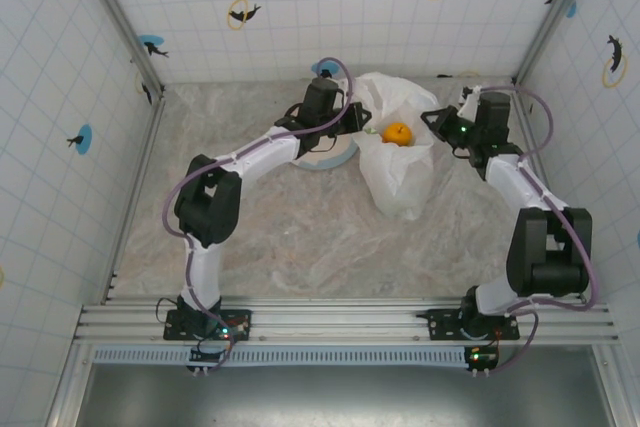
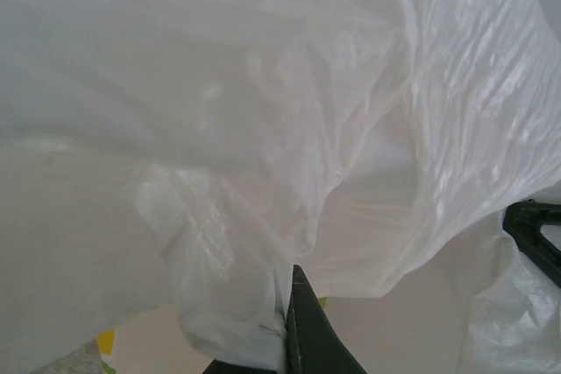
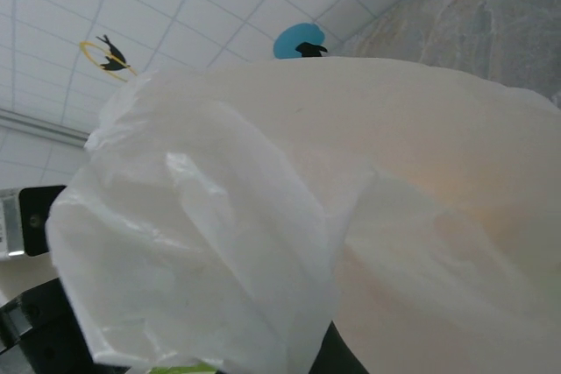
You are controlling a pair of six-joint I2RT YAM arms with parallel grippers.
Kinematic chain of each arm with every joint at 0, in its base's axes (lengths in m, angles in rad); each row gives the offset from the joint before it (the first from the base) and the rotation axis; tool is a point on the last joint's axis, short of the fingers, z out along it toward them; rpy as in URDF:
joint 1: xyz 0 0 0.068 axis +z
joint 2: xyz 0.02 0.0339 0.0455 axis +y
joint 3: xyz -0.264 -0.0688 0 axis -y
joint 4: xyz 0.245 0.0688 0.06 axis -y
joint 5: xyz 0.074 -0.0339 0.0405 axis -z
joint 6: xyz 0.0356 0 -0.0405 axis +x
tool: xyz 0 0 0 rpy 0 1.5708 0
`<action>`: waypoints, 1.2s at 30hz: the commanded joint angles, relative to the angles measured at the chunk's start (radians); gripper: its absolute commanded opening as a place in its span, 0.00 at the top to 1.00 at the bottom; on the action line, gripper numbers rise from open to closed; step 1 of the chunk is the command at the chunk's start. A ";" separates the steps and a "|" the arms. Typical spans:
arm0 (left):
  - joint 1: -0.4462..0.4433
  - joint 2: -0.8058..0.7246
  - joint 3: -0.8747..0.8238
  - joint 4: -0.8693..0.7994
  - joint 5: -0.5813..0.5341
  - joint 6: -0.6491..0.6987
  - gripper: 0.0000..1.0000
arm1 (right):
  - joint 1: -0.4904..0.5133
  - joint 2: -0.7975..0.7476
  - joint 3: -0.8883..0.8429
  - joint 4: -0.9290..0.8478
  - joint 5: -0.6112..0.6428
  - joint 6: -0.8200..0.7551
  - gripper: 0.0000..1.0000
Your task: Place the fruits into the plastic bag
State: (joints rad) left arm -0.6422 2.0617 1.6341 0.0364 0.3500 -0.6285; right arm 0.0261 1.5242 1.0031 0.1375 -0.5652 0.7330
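Fruits (image 1: 397, 133): one orange in plastic bag (image 1: 402, 179) mouth
left gripper (image 1: 357, 125): clamped on bag rim
right gripper (image 1: 433, 122): ditto
plate (image 1: 336, 159): mostly under arm

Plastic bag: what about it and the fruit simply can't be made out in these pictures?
Top view: one orange fruit sits in the mouth of the plastic bag; anything deeper is hidden by the white film.
Top view: the plate is mostly covered by the left arm, so its contents are unreadable.
Left wrist view: crumpled film blocks the bag's inside.
Right wrist view: film drapes over the right gripper, hiding its fingertips.
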 commanded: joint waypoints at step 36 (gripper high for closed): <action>0.025 -0.775 -0.723 0.095 -0.482 0.297 0.02 | -0.118 -0.441 -0.047 -0.323 0.365 -0.323 0.00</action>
State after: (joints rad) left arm -0.6273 1.3716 1.0115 0.0917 0.0288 -0.3832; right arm -0.0917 1.1355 1.0245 -0.1219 -0.3470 0.4957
